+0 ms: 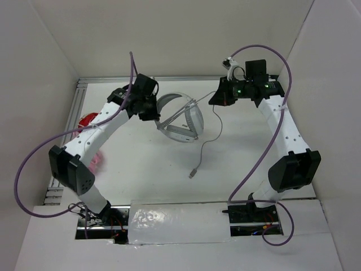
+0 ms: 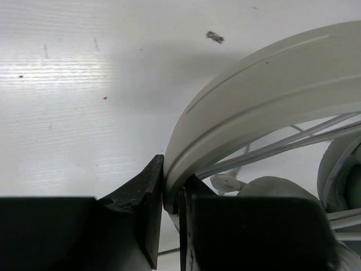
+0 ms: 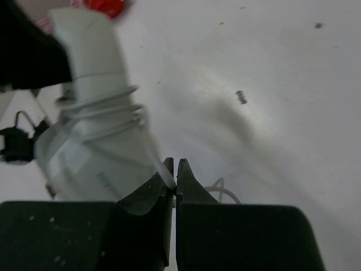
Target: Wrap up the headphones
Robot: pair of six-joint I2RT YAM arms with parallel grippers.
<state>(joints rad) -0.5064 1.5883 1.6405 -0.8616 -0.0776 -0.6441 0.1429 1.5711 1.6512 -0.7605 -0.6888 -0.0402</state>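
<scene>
The light grey-white headphones (image 1: 180, 119) are held up over the middle of the table, with several turns of their thin grey cable across the ear cups. My left gripper (image 1: 153, 107) is shut on the headband (image 2: 265, 96), which runs up and right from the jaws (image 2: 172, 195). My right gripper (image 1: 216, 100) is shut on the cable (image 3: 163, 175); the wrapped headphones (image 3: 96, 135) are at its left. The free cable (image 1: 210, 135) hangs from the right gripper in a loop, its plug (image 1: 193, 173) on the table.
Red headphones (image 1: 86, 120) and a pink object (image 1: 97, 160) lie at the left edge, partly hidden by my left arm. White walls enclose the table on the left, back and right. A white cover (image 1: 175, 223) lies between the arm bases.
</scene>
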